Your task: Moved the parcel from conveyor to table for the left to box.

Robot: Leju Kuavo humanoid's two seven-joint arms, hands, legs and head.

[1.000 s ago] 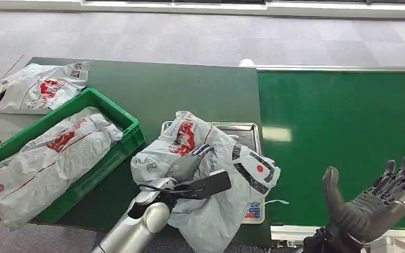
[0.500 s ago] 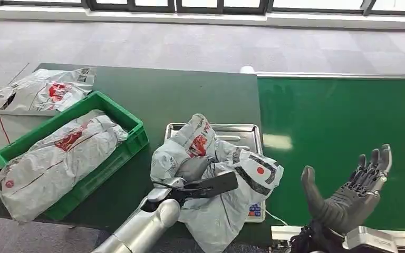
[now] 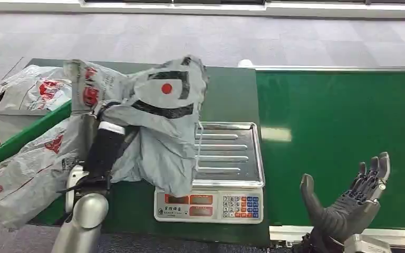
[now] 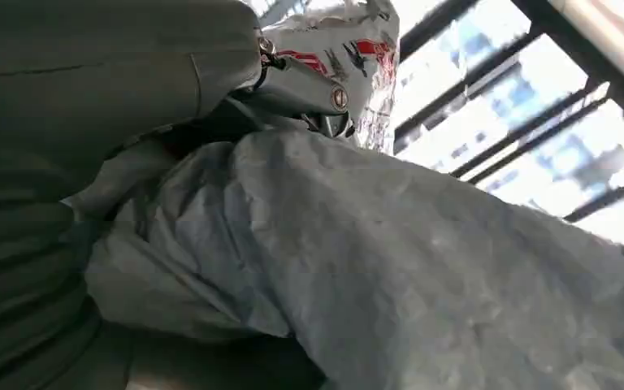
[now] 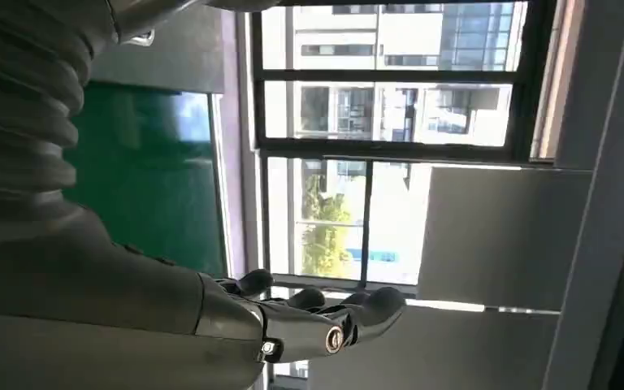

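Note:
My left hand [image 3: 97,113] holds a grey plastic parcel [image 3: 153,118] with a red dot and black marks, raised above the dark green table between the green crate [image 3: 26,138] and the scale [image 3: 219,174]. The bag hides most of the hand. In the left wrist view the grey parcel [image 4: 374,260] drapes over the hand [image 4: 309,89]. My right hand [image 3: 348,203] hovers palm up, fingers spread, over the near edge of the green conveyor [image 3: 343,132], holding nothing; the right wrist view shows that hand [image 5: 309,321] against windows.
The scale's steel pan [image 3: 227,150] lies bare, keypad facing me. A parcel [image 3: 31,168] fills the green crate. Another parcel [image 3: 26,89] lies at the table's far left corner. Grey floor lies beyond the table.
My left arm has lifted the parcel off the scale and swung it up and left toward the crate. The scale pan is now bare. The right hand has barely moved.

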